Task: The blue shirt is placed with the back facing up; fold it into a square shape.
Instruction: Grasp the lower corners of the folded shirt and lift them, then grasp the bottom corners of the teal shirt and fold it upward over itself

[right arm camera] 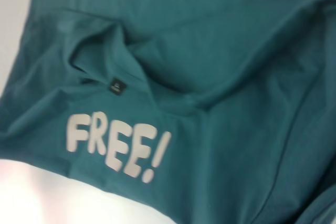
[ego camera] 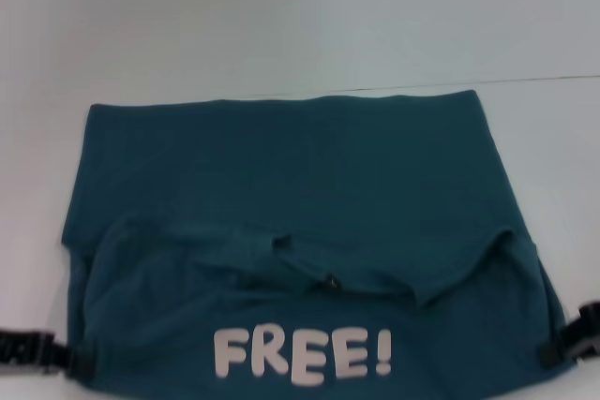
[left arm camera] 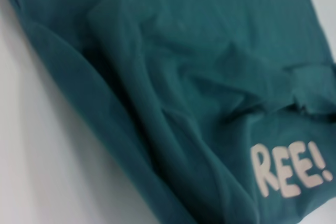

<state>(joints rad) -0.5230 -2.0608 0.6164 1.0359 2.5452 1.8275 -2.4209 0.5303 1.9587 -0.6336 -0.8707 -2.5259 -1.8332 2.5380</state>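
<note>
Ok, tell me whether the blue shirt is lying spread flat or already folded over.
Partly folded. The blue shirt has its near part turned over its plain back, so the FREE! lettering and the collar show on top. It is not yet a square.

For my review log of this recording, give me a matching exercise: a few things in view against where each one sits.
Things:
1. blue shirt
2. FREE! lettering
3. left gripper
4. right gripper

Places:
A. at the shirt's near left edge
B. on the folded-over near part of the shirt
C. at the shirt's near right edge
D. spread across the white table

Pairs: 1-D, 2-B, 3-A, 4-C
</note>
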